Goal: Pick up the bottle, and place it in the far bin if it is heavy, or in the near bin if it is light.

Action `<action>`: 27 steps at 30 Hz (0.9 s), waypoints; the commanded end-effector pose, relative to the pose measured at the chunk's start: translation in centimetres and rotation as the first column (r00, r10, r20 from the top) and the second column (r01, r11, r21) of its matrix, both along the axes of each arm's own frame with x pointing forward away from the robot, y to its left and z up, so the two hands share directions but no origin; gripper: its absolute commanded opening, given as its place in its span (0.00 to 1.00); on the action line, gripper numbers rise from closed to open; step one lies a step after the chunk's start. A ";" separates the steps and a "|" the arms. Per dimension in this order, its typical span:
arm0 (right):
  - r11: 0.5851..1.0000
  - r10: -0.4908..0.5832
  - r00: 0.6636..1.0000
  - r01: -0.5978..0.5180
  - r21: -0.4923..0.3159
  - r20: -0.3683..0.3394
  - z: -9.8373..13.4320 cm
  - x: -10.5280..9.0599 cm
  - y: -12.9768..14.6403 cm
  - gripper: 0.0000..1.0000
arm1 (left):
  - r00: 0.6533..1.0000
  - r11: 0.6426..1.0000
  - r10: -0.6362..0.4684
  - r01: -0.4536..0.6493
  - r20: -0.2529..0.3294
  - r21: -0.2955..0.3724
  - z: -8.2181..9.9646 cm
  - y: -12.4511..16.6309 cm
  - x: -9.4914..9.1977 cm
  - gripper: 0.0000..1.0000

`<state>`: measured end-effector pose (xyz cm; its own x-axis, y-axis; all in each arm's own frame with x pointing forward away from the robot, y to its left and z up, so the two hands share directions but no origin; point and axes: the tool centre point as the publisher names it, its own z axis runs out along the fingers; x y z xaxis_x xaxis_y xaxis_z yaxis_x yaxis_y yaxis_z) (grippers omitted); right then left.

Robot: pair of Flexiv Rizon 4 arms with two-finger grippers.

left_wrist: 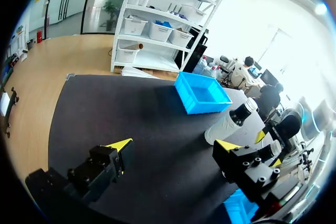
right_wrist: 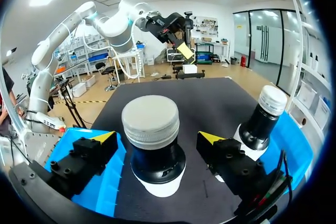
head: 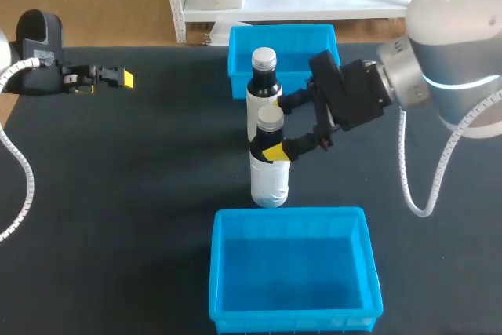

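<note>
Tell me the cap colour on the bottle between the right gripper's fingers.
Silver-grey cap, clearest in the right wrist view.

You've got two bottles standing upright in the middle of the table (head: 157,162), between the two bins. Each has a white body, a black shoulder and neck, and a grey screw cap. The near bottle (head: 269,170) stands just ahead of the near bin (head: 290,213). The far bottle (head: 263,84) stands just behind it, by the far bin's (head: 298,49) front wall. You can't tell whether the bottles touch. Both bins are bright blue, open-topped and rectangular.
</note>
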<state>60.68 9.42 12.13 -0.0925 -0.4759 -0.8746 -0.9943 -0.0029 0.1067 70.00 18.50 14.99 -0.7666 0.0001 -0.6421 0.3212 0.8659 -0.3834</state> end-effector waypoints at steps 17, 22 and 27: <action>1.000 0.002 1.000 -0.001 0.016 -0.006 0.0 0.1 0.5 0.35 | 1.000 1.000 0.000 0.000 0.000 0.000 0.0 0.0 0.0 1.00; 1.000 -0.004 1.000 0.004 0.016 -0.003 0.1 0.1 0.2 0.00 | 1.000 1.000 0.000 0.000 0.000 0.000 0.0 0.0 0.0 1.00; 1.000 -0.019 1.000 0.019 0.010 0.013 0.8 0.3 -0.8 0.00 | 1.000 1.000 0.000 0.000 0.000 0.000 0.0 0.0 0.0 1.00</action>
<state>61.39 9.32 12.41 -0.0910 -0.4642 -0.8811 -0.9951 0.0074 0.0988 70.00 18.50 14.99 -0.7666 0.0000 -0.6421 0.3212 0.8659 -0.3834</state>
